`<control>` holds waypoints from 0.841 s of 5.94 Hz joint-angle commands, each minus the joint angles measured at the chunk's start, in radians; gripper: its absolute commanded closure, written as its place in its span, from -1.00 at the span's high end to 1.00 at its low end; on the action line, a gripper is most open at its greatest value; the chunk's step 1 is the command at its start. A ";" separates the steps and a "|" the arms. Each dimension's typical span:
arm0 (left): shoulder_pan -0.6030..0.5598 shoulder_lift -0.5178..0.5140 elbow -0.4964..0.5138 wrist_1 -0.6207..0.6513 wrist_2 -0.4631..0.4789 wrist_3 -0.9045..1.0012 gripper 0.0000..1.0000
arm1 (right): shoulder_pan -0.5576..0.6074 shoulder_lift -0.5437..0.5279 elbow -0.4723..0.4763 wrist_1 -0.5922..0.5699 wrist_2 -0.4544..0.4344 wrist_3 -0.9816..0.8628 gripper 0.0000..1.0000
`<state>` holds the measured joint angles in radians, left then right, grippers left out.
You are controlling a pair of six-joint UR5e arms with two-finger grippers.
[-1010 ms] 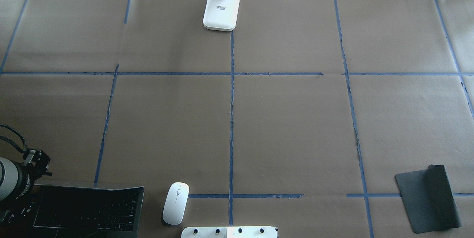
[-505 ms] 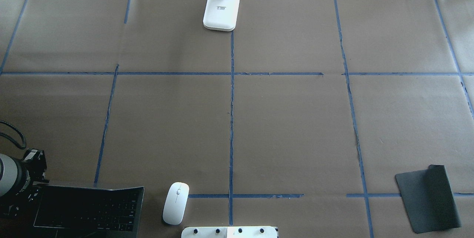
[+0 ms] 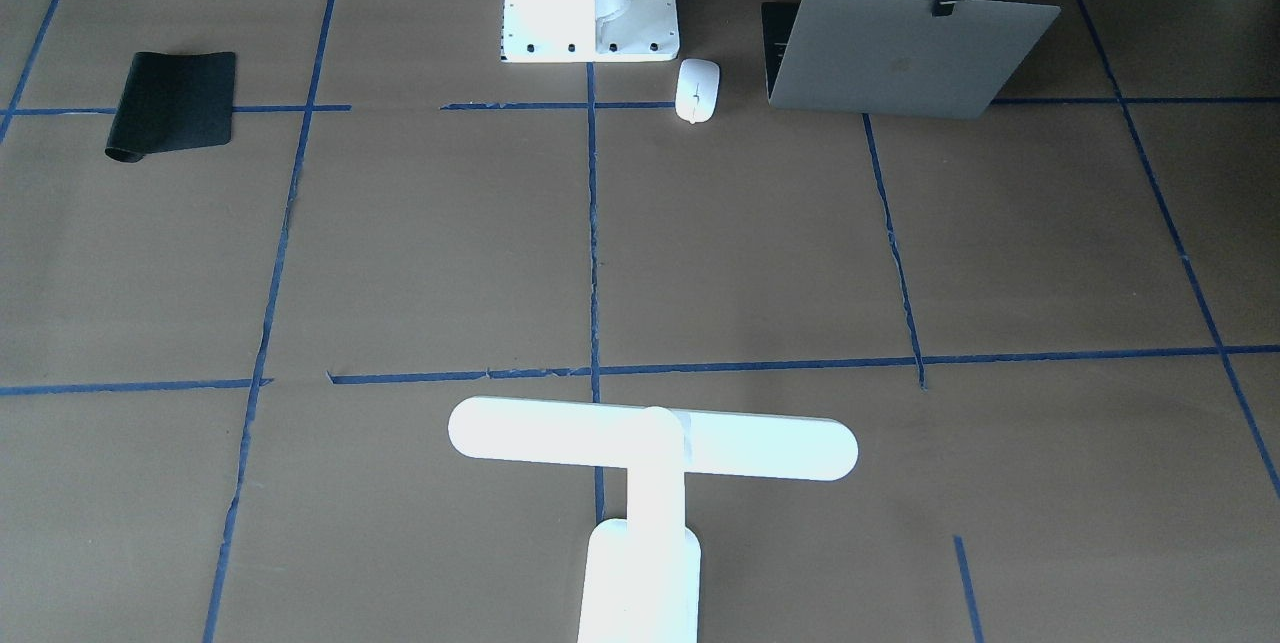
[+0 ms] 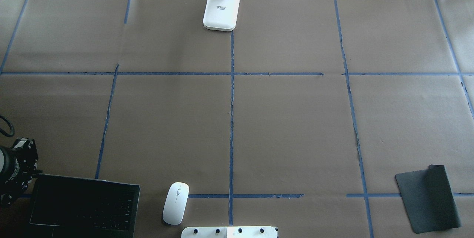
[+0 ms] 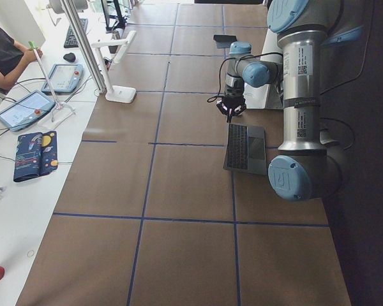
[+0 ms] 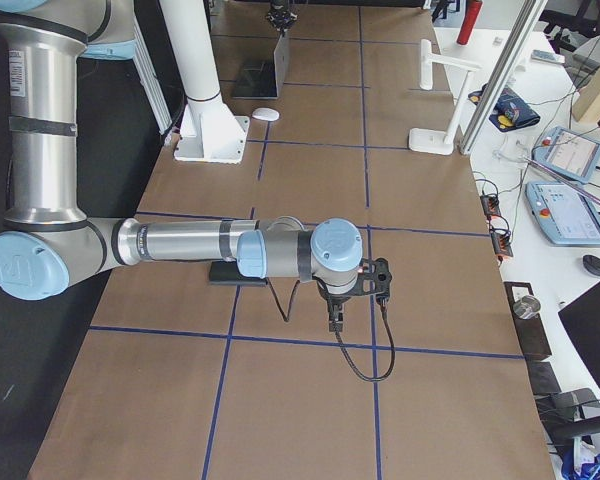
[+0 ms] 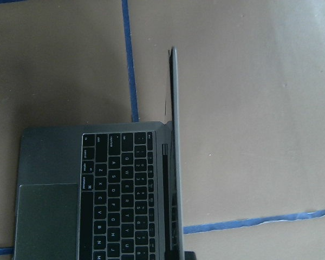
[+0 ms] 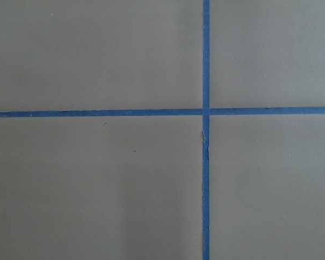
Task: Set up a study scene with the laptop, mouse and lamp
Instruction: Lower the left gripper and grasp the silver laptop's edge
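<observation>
The grey laptop (image 4: pixel 83 208) sits open at the near left of the table, its lid (image 3: pixel 900 58) standing up with the logo facing away from me. My left gripper (image 3: pixel 943 8) is shut on the lid's top edge; it also shows in the overhead view (image 4: pixel 35 173). The left wrist view shows the lid edge-on (image 7: pixel 173 151) beside the keyboard. The white mouse (image 4: pixel 176 203) lies just right of the laptop. The white lamp (image 3: pixel 652 443) stands at the far middle edge. My right gripper (image 6: pixel 332 322) hangs over bare paper; I cannot tell whether it is open.
A black mat (image 4: pixel 429 199) lies at the near right, one edge curled. The white pedestal (image 4: pixel 229 232) stands at the near middle, close to the mouse. Blue tape lines cross the brown paper. Tablets and cables lie beyond the far edge (image 6: pixel 570 200).
My left gripper has moved left and away from me with the lid's top edge. The lid now stands more upright. The mouse, lamp and mat have not moved.
</observation>
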<state>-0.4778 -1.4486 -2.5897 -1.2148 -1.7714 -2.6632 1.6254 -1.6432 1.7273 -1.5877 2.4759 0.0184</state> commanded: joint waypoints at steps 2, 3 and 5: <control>-0.172 -0.077 -0.007 0.102 -0.002 0.156 -1.00 | 0.001 -0.001 -0.002 0.000 0.002 0.000 1.00; -0.256 -0.160 0.018 0.148 -0.002 0.287 -1.00 | 0.001 -0.001 -0.005 0.000 0.000 0.000 1.00; -0.349 -0.440 0.298 0.152 -0.003 0.330 -1.00 | 0.001 0.003 -0.006 -0.002 0.000 0.000 1.00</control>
<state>-0.7855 -1.7498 -2.4281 -1.0672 -1.7745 -2.3517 1.6260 -1.6422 1.7223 -1.5888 2.4767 0.0184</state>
